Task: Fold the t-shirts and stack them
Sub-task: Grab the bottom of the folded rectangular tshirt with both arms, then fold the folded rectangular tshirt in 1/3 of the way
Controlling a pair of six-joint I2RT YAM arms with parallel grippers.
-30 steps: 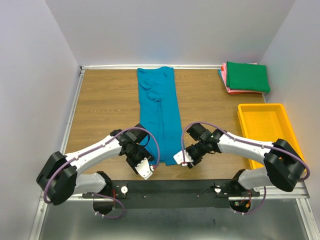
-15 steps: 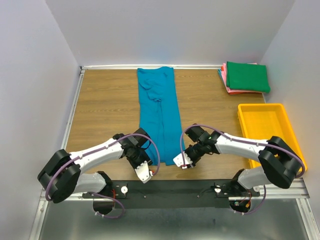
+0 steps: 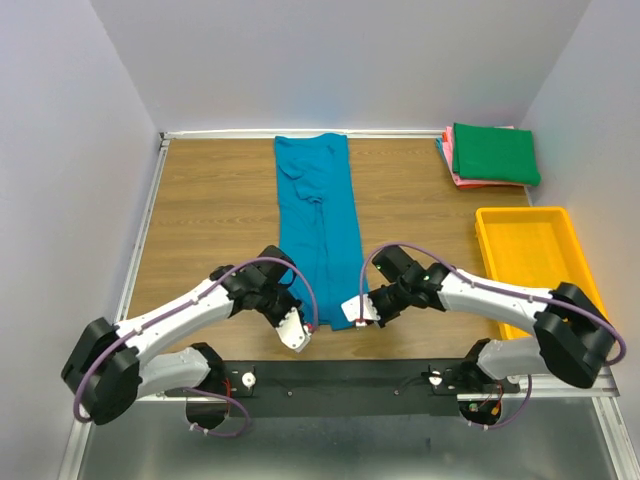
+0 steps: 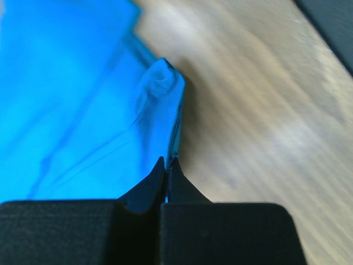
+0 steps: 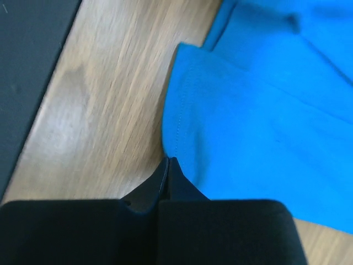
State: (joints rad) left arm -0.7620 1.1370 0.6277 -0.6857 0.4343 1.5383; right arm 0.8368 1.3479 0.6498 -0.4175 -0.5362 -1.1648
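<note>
The teal-blue t-shirt (image 3: 318, 215) is being pinched at its near corners by the clenched left gripper (image 4: 167, 161) and right gripper (image 5: 167, 160), its length lying straight ahead of both.

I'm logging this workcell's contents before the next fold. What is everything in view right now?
teal-blue t-shirt: 1, teal-blue, folded into a long strip down the middle of the table
dark green t-shirt: 1, dark green, folded, on top of the pile at the far right corner
pink t-shirts: count unclear, pink, edges showing under the green one
tray: 1, yellow, right side of the table
table: 1, wood-brown, under everything
mounting rail: 1, black, along the near edge
left gripper: 1, black, shut on the teal-blue shirt's near left corner
right gripper: 1, black, shut on its near right corner
</note>
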